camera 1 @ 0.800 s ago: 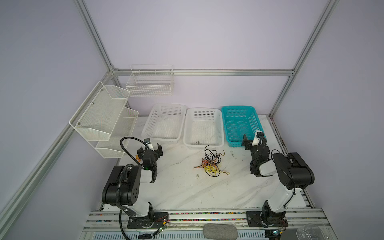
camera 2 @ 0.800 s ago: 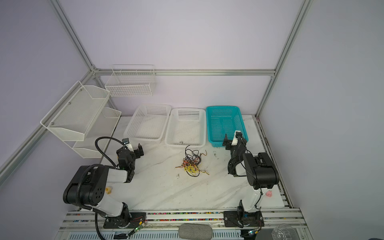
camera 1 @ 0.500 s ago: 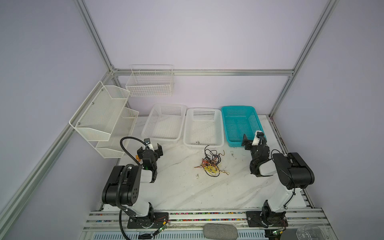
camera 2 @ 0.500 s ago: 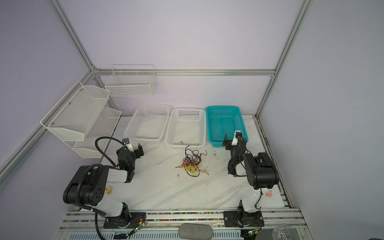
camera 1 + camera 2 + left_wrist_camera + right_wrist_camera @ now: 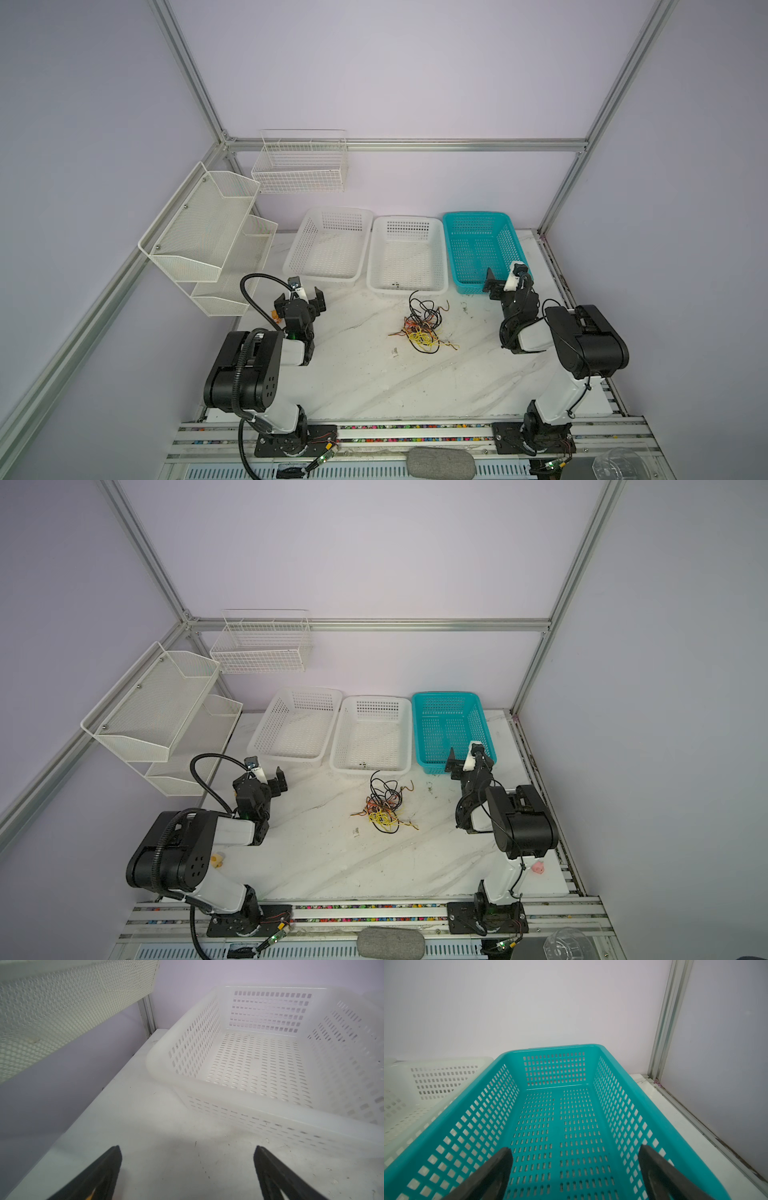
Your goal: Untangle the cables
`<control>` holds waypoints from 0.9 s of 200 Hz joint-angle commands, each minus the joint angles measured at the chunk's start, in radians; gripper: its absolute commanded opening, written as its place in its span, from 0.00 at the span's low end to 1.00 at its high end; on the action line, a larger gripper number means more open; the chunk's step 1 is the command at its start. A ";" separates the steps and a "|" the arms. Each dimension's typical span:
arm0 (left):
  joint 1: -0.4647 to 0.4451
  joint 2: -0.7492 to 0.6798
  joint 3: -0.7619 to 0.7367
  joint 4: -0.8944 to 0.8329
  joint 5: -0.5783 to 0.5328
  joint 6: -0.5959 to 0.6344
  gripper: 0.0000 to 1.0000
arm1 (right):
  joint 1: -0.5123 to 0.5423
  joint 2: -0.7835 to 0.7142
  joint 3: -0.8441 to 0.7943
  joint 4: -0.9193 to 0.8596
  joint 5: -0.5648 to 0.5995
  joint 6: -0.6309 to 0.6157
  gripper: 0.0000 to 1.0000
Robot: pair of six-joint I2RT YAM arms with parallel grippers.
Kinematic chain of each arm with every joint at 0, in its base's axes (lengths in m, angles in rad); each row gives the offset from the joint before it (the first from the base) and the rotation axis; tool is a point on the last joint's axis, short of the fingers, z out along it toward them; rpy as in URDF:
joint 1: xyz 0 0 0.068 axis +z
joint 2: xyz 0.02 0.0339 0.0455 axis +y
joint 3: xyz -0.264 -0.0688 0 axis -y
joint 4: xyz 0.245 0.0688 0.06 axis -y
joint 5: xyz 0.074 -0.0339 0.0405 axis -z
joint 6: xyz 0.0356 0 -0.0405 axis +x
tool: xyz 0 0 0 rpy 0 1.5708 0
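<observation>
Nearest of all, a grey pad (image 5: 440,463) lies on the rail in front of the two arm bases. Beyond it comes a bare stretch of the marbled white bench (image 5: 374,386). The cables (image 5: 422,328) lie on the bench near its middle in one loose knot. Black loops are on the far side, yellow and orange-brown strands are bunched on the near side, and a few ends trail outward. In both top views the knot sits just short of the middle white basket (image 5: 409,219) and well apart from both arms.

Level with the knot's far edge, the left tool (image 5: 300,297) hangs over the bench with its fingers spread wide and nothing between them. Its wrist view shows only bare bench between the black tips, with the left white basket (image 5: 270,1111) just ahead.

A little farther back, the right tool (image 5: 508,279) is spread just as wide and empty — it hovers at the near end of the teal basket (image 5: 478,215), whose perforated floor shows between the tips in the right wrist view.

The three baskets stand side by side along the back of the bench. Farthest off, a two-tier mesh shelf (image 5: 199,232) hangs on the left wall and a wire rack (image 5: 301,166) on the back wall.
</observation>
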State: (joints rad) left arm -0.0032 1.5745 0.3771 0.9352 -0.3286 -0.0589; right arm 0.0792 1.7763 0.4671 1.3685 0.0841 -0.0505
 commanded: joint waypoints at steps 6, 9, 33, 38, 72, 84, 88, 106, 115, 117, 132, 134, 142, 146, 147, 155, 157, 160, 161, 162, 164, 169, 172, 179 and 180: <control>-0.004 -0.003 -0.020 0.059 -0.007 0.008 1.00 | 0.002 0.005 0.000 -0.038 -0.007 -0.018 0.97; -0.004 -0.003 -0.020 0.060 -0.007 0.008 1.00 | 0.002 0.005 0.000 -0.038 -0.007 -0.018 0.97; -0.003 -0.002 -0.021 0.060 -0.007 0.008 1.00 | 0.004 -0.008 -0.017 -0.008 -0.009 -0.027 0.97; -0.004 -0.002 -0.020 0.059 -0.007 0.008 1.00 | 0.010 -0.032 -0.034 0.006 -0.029 -0.039 0.97; -0.004 -0.002 -0.021 0.059 -0.005 0.007 1.00 | 0.028 -0.253 -0.066 -0.129 0.051 -0.021 0.97; -0.004 -0.002 -0.020 0.059 -0.006 0.008 1.00 | 0.042 -0.322 -0.075 -0.156 0.074 0.003 0.97; -0.004 -0.002 -0.021 0.060 -0.006 0.008 1.00 | 0.046 -0.346 -0.079 -0.166 0.072 0.014 0.97; -0.003 -0.002 -0.020 0.059 -0.007 0.008 1.00 | 0.074 -0.479 -0.085 -0.205 0.012 0.037 0.97; -0.003 -0.002 -0.020 0.060 -0.006 0.008 1.00 | 0.087 -0.561 -0.070 -0.280 -0.026 0.057 0.97; -0.003 -0.002 -0.020 0.060 -0.007 0.009 1.00 | 0.090 -0.579 -0.068 -0.293 -0.036 0.062 0.97; -0.004 -0.002 -0.020 0.060 -0.007 0.008 1.00 | 0.106 -0.703 -0.056 -0.349 -0.141 0.116 0.97; -0.004 -0.001 -0.021 0.059 -0.007 0.008 1.00 | 0.107 -0.710 -0.055 -0.351 -0.149 0.121 0.97; -0.004 -0.001 -0.018 0.058 -0.005 0.010 0.99 | 0.117 -0.755 -0.060 -0.326 -0.193 0.192 0.97; -0.004 0.001 -0.016 0.055 0.002 0.014 0.99 | 0.126 -0.769 -0.067 -0.300 -0.195 0.257 0.97; -0.004 0.002 -0.016 0.054 0.002 0.016 0.99 | 0.128 -0.772 -0.069 -0.295 -0.193 0.273 0.97; -0.004 0.000 -0.014 0.049 0.003 0.015 1.00 | 0.140 -0.800 -0.080 -0.288 -0.155 0.462 0.97; -0.004 -0.001 -0.015 0.047 0.004 0.015 1.00 | 0.140 -0.806 -0.082 -0.294 -0.150 0.519 0.97; -0.004 -0.001 -0.014 0.047 0.004 0.013 0.99 | 0.140 -0.812 -0.082 -0.305 -0.145 0.593 0.97; -0.004 -0.001 -0.014 0.047 0.004 0.013 1.00 | 0.140 -0.814 -0.082 -0.311 -0.144 0.623 0.97; -0.004 -0.001 -0.014 0.048 0.004 0.013 1.00 | 0.139 -0.817 -0.084 -0.316 -0.146 0.647 0.97; -0.004 -0.001 -0.014 0.049 0.003 0.013 0.99 | 0.140 -0.820 -0.085 -0.323 -0.148 0.686 0.97; -0.003 0.000 -0.014 0.051 0.002 0.013 1.00 | 0.140 -0.824 -0.089 -0.332 -0.163 0.756 0.97; -0.005 -0.001 -0.016 0.050 0.003 0.014 1.00 | 0.139 -0.824 -0.094 -0.325 -0.182 0.771 0.97; -0.004 -0.006 -0.017 0.053 -0.002 0.018 1.00 | 0.140 -0.821 -0.108 -0.283 -0.222 0.782 0.97; -0.005 -0.008 -0.016 0.054 -0.004 0.017 1.00 | 0.140 -0.820 -0.110 -0.278 -0.230 0.784 0.97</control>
State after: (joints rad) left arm -0.0032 1.5745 0.3771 0.9352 -0.3267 -0.0586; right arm 0.2146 0.9581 0.3939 1.0874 -0.0490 0.3748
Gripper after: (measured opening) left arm 0.995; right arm 0.974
